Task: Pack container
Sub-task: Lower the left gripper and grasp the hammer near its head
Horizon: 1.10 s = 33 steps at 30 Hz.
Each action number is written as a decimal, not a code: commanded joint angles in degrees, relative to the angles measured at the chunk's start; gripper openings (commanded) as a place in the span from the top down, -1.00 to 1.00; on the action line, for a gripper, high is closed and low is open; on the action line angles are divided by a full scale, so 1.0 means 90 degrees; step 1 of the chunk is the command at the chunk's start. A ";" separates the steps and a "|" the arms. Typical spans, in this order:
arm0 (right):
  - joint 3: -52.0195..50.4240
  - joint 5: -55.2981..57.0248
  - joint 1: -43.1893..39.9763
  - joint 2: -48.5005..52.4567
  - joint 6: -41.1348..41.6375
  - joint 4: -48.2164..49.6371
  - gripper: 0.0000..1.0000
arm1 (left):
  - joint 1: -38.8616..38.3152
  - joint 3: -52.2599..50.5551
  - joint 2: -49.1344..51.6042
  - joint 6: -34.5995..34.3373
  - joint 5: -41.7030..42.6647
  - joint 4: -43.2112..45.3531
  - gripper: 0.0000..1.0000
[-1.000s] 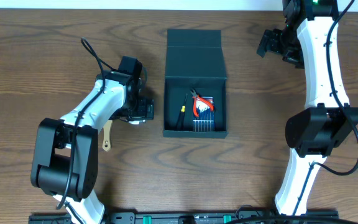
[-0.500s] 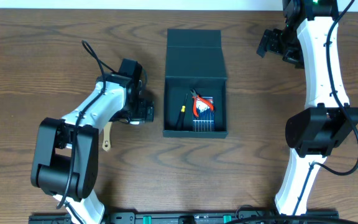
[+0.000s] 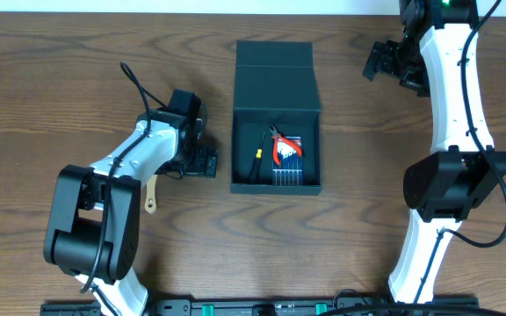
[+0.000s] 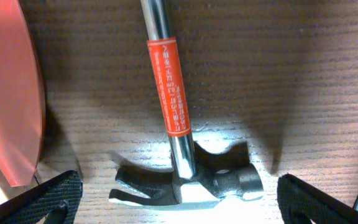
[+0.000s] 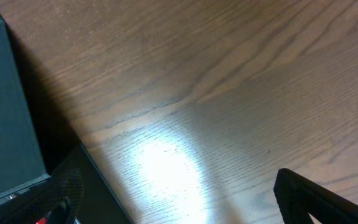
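The container (image 3: 276,79), a dark teal box, lies open at the table's middle with its flap lid folded back. It holds red-handled pliers (image 3: 284,149), a blue packet (image 3: 290,171) and a thin yellow-and-black tool (image 3: 257,162). My left gripper (image 3: 200,163) is open just left of the box, low over a hammer. In the left wrist view the steel hammer head (image 4: 191,183) lies between my open fingers (image 4: 182,208), its shaft bearing a red label (image 4: 169,87). My right gripper (image 3: 392,66) is open and empty, right of the lid.
Another tool's wooden handle end (image 3: 150,195) sticks out below my left arm. An orange-red rounded shape (image 4: 5,93) fills the left edge of the left wrist view. The container's wall (image 5: 5,106) shows at the left of the right wrist view.
My left gripper has shifted slightly toward the table's front, over the hammer. The right arm and the container have not moved.
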 commanded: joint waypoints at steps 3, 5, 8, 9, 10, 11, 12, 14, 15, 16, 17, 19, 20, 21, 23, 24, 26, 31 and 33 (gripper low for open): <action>0.0109 0.0066 0.0019 -0.0032 -0.0049 -0.0005 -0.98 | -0.0019 -0.0058 0.0274 0.0126 -0.0010 0.0024 -0.97; 0.0109 0.0066 0.0019 -0.0032 -0.0051 -0.0005 -0.98 | -0.0019 -0.0058 0.0423 0.0121 -0.0010 0.0024 -0.97; 0.0109 0.0066 0.0019 -0.0032 -0.0051 -0.0005 -0.98 | -0.0019 -0.0058 0.0661 0.0066 0.0017 0.0019 -0.97; 0.0109 0.0066 0.0019 -0.0032 -0.0049 -0.0005 -0.99 | -0.0019 -0.0058 0.0719 0.0029 0.0044 0.0027 -0.97; 0.0109 0.0066 0.0019 -0.0032 -0.0049 -0.0005 -0.99 | -0.0019 -0.0058 0.0760 -0.0039 0.0041 0.0029 -0.97; 0.0109 0.0066 0.0019 -0.0032 -0.0049 -0.0005 -0.98 | -0.0019 -0.0058 0.0789 -0.0063 0.0066 0.0032 -0.97; 0.0109 0.0066 0.0019 -0.0032 -0.0049 -0.0005 -0.99 | -0.0019 -0.0058 0.0804 -0.0070 0.0119 0.0036 -0.97; 0.0109 0.0066 0.0019 -0.0032 -0.0049 -0.0005 -0.99 | -0.0019 -0.0058 0.0806 -0.0104 0.0158 0.0056 -0.97; 0.0109 0.0066 0.0019 -0.0032 -0.0049 -0.0005 -0.99 | -0.0019 -0.0058 0.0804 -0.0124 0.0158 0.0056 -0.97; 0.0109 0.0066 0.0019 -0.0032 -0.0051 -0.0005 -0.98 | -0.0019 -0.0056 0.0804 -0.0146 0.0155 0.0056 -0.97; 0.0109 0.0066 0.0019 -0.0032 -0.0049 -0.0005 -0.98 | -0.0019 -0.0058 0.0804 -0.0146 0.0155 0.0053 -0.97; 0.0109 0.0066 0.0019 -0.0032 -0.0049 -0.0005 -0.99 | -0.0019 -0.0058 0.0804 -0.0182 0.0158 0.0051 -0.97; 0.0109 0.0066 0.0019 -0.0032 -0.0049 -0.0005 -0.98 | -0.0019 -0.0058 0.0804 -0.0192 0.0158 0.0051 -0.97; 0.0109 0.0066 0.0019 -0.0032 -0.0049 -0.0005 -0.98 | -0.0019 -0.0058 0.0804 -0.0192 0.0158 0.0049 -0.97; 0.0109 0.0066 0.0019 -0.0032 -0.0049 -0.0005 -0.99 | -0.0019 -0.0058 0.0804 -0.0192 0.0231 0.0046 -0.97; 0.0109 0.0066 0.0019 -0.0032 -0.0049 -0.0005 -0.98 | -0.0019 -0.0058 0.0804 -0.0192 0.0313 0.0049 -0.97; 0.0109 0.0066 0.0019 -0.0032 -0.0049 -0.0005 -0.99 | -0.0022 -0.0058 0.0804 -0.0192 0.0464 0.0051 -0.97; 0.0109 0.0066 0.0019 -0.0032 -0.0049 -0.0005 -0.99 | -0.0019 -0.0056 0.0804 -0.0209 0.0493 0.0051 -0.97; 0.0109 0.0066 0.0019 -0.0032 -0.0049 -0.0005 -0.99 | -0.0019 -0.0058 0.0804 -0.0209 0.0495 0.0029 -0.97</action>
